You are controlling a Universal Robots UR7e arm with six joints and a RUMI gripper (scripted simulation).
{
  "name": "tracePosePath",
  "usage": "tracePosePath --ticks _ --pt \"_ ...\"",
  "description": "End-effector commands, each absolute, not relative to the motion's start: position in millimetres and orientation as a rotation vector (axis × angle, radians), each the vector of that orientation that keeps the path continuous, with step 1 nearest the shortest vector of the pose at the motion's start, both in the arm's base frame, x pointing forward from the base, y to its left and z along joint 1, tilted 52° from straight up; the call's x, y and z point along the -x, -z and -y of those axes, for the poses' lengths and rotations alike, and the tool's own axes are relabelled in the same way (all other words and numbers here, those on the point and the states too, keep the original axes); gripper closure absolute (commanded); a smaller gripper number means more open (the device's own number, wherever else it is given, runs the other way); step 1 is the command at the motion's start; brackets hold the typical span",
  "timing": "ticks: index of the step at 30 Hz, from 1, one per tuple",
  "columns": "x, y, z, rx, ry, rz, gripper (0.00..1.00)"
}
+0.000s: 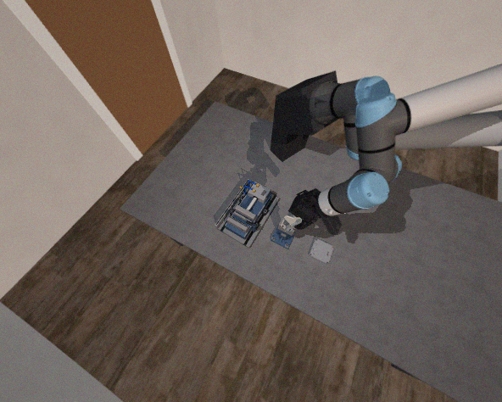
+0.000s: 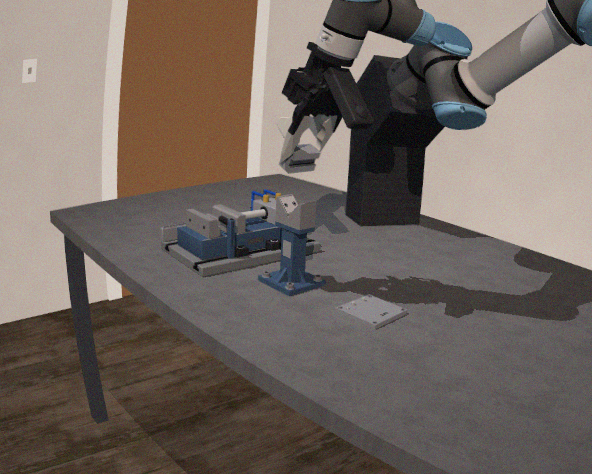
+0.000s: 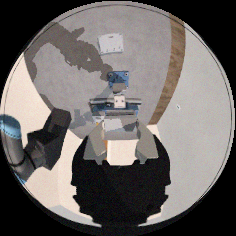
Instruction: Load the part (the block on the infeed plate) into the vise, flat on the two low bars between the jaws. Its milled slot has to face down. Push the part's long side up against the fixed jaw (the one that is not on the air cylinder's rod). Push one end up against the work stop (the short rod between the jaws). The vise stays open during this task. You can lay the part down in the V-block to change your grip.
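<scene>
My gripper [image 2: 300, 153] [image 3: 120, 119] is shut on the grey part [image 2: 302, 159] [image 3: 120, 131], high above the table beyond the V-block. The part is tilted; a dark groove shows low on its side in the exterior view, but I cannot tell for sure that it is the milled slot. The V-block [image 2: 296, 213] [image 3: 119, 102] is empty on its blue stand. The vise [image 2: 191, 242] stands open beside it, with the fixed jaw [image 2: 202, 223] [image 1: 237, 226] and the moving jaw [image 2: 229, 218] on the cylinder rod [image 2: 254, 213]. The infeed plate [image 1: 320, 250] [image 2: 372, 310] [image 3: 111, 44] bears no part.
The V-block stand [image 2: 293, 255] rises between the infeed plate and the vise. Blue air fittings [image 2: 255, 194] stick up at the cylinder end of the vise. The black robot pedestal [image 2: 383, 198] stands at the back of the table.
</scene>
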State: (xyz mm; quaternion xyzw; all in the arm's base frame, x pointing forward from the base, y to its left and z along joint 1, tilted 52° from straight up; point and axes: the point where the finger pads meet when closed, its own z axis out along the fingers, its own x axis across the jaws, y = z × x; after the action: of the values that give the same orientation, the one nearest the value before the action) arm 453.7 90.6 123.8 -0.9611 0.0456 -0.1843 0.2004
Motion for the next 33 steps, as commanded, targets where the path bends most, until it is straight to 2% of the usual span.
tracePosePath --ticks 1,33 --pt "-453.5 -123.3 -91.4 2.769 0.517 -0.154 1.0" --pt "-453.7 -123.8 -93.2 2.997 0.53 -0.229 1.0"
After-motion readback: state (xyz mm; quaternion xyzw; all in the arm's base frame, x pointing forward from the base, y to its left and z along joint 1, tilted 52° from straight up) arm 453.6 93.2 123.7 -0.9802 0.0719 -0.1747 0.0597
